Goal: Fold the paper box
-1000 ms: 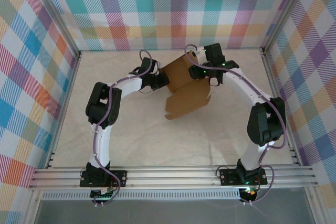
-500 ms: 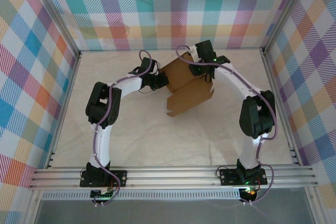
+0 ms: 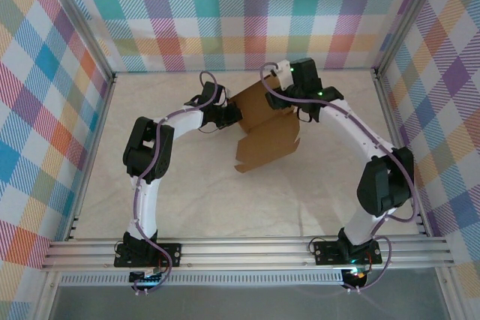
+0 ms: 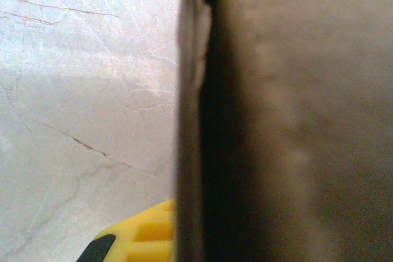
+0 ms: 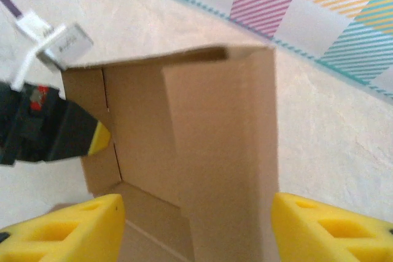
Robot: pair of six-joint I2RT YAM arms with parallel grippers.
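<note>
1. The paper box (image 3: 264, 129) is sitting half-formed in the upper middle of the top view, one flap lying open on the table (image 3: 187, 192).
2. The left gripper (image 3: 229, 116) is pinching tight, seemingly on the box's left wall.
3. The right gripper (image 5: 196, 213) is gaping wide astride an upright panel, grasping nothing.
4. Advice: be anchoring left while pressing that panel along its crease.
</note>
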